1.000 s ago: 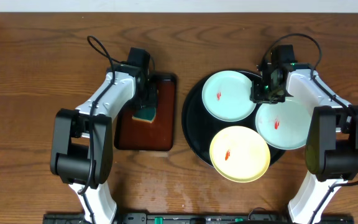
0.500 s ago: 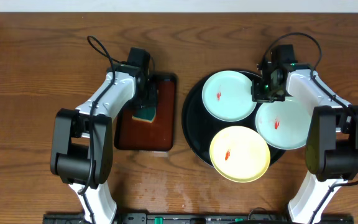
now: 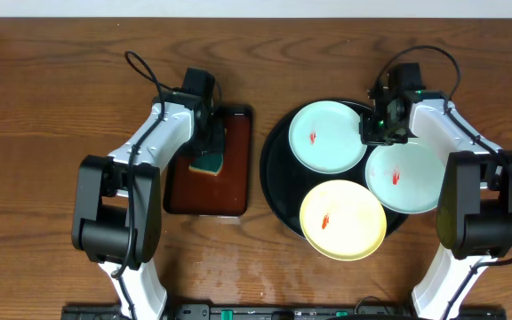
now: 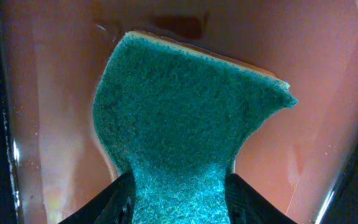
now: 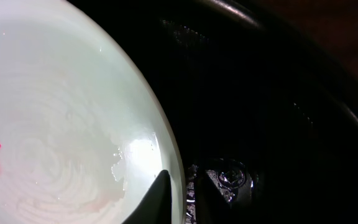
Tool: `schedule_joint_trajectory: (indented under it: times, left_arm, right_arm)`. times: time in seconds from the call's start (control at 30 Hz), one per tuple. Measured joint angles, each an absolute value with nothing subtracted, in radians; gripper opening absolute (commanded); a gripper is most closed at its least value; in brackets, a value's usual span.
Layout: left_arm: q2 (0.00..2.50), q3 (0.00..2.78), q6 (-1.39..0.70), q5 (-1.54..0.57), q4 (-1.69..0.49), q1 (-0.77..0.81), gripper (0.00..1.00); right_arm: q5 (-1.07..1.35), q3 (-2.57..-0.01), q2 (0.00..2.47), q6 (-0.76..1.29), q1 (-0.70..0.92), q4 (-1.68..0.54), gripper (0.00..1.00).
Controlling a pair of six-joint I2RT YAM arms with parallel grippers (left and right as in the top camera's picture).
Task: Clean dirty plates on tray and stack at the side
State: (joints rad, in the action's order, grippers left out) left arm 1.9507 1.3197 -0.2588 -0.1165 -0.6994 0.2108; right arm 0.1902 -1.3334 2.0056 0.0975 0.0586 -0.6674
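Three plates lie on the round black tray [image 3: 270, 169]: a mint-white plate [image 3: 327, 135] at the back, a second mint-white plate [image 3: 404, 176] at the right and a pale yellow plate [image 3: 342, 220] at the front. Each bears a small red smear. My right gripper [image 3: 373, 132] is shut on the right rim of the back mint plate. In the right wrist view the fingers [image 5: 182, 199] straddle that plate's rim [image 5: 61, 124], over the black tray [image 5: 278, 93]. My left gripper [image 3: 210, 147] is shut on a green sponge [image 4: 185, 106], squeezed between its fingers [image 4: 179, 199].
The green sponge [image 3: 208, 163] rests on a rectangular reddish-brown tray [image 3: 185, 191], left of the black tray; its wet floor shows in the left wrist view [image 4: 55, 93]. Dark brown wood-grain tabletop [image 3: 43, 107] surrounds both trays.
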Motion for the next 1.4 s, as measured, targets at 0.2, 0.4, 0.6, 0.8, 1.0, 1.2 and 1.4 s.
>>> schedule_joint_trajectory:
  times: [0.2, 0.4, 0.6, 0.8, 1.0, 1.2, 1.4]
  left_arm:
    - [1.951, 1.32, -0.259, -0.116, -0.699, 0.211, 0.48]
    - [1.951, 1.32, -0.259, -0.116, -0.699, 0.211, 0.48]
    - [1.951, 1.32, -0.259, -0.116, -0.699, 0.211, 0.49]
    - [1.951, 1.32, -0.259, -0.116, -0.699, 0.211, 0.49]
    - [1.951, 1.32, -0.259, -0.117, -0.699, 0.211, 0.49]
    - [1.951, 1.32, -0.259, -0.117, -0.699, 0.211, 0.49]
    - [1.951, 1.32, -0.259, -0.117, -0.699, 0.211, 0.49]
  right_arm:
    - [0.191, -1.333, 2.006, 0.098, 0.059, -0.675, 0.11]
    - [0.191, -1.333, 2.006, 0.094, 0.059, -0.683, 0.1]
    - [0.191, -1.334, 2.006, 0.094, 0.059, -0.687, 0.12]
    - [0.191, -1.338, 2.005, 0.094, 0.059, -0.695, 0.13]
    - [0.19, -1.34, 1.987, 0.094, 0.059, -0.704, 0.13]
    - [0.19, -1.341, 1.943, 0.094, 0.059, -0.719, 0.11]
    - [0.162, -1.34, 1.942, 0.094, 0.059, -0.715, 0.11]
